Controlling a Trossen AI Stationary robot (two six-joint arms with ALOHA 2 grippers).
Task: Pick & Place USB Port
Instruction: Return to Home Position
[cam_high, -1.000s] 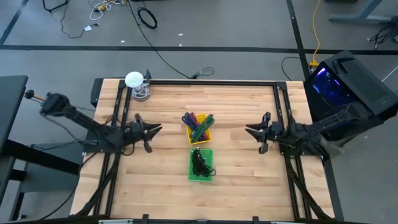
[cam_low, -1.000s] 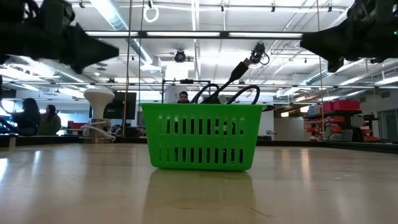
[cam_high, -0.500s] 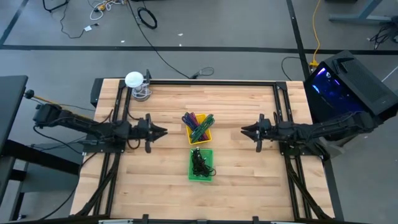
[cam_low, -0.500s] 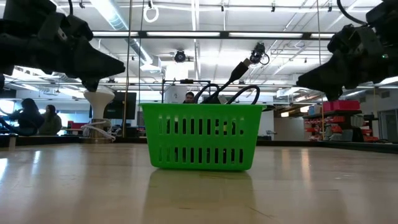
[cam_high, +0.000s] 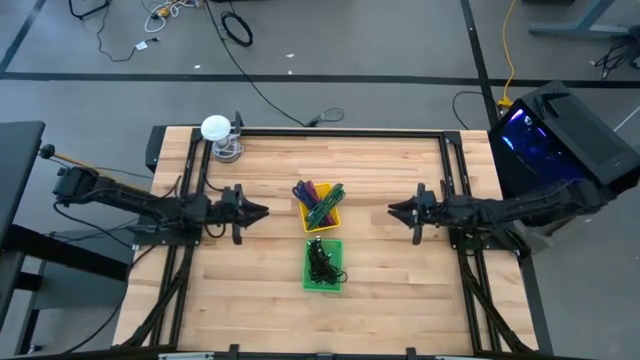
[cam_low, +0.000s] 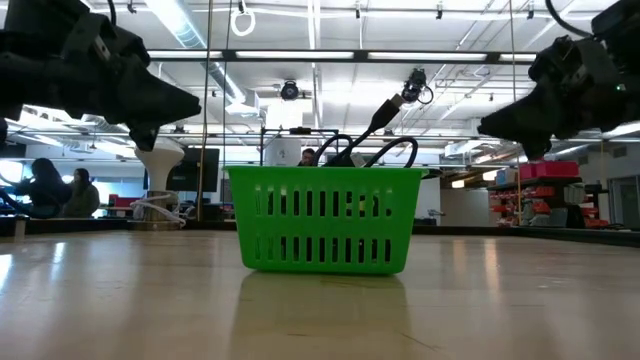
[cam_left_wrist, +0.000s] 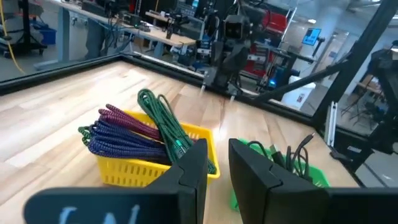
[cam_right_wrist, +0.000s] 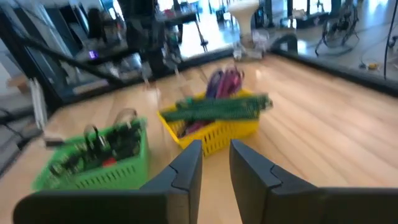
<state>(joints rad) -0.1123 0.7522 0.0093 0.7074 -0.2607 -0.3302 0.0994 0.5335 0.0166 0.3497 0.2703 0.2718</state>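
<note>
The left gripper (cam_high: 262, 212) hangs above the table (cam_high: 400, 290) at 9 o'clock from the yellow bin (cam_high: 322, 227), nose aimed at it. The right gripper (cam_high: 392, 210) mirrors it at 3 o'clock. A second ago both arms sat drawn back and higher. Since then they have reached in toward the middle and dropped lower, and over the last half second they have barely shifted.

The left wrist view shows that gripper's fingers (cam_left_wrist: 193, 168) drawn close with only a sliver between them and nothing held. The right wrist view is smeared, but its fingers (cam_right_wrist: 186, 171) look much the same, nearly together and empty.

The green bin (cam_high: 309, 266) sits at 6 o'clock from the yellow one, just beside it, and neither has moved. The black charger cables (cam_high: 322, 262) lie heaped inside the green bin. From table height one plug (cam_low: 386, 108) pokes up over its rim (cam_low: 322, 172) toward 1 o'clock. The yellow bin holds the coloured cables (cam_high: 320, 200), green and purple coils, piled above its edge.

A white lamp (cam_high: 215, 128) stands at the table's 11 o'clock corner. Beyond the table a person (cam_low: 315, 157) shows just over the green bin, having drifted slightly toward 3 o'clock since before.
</note>
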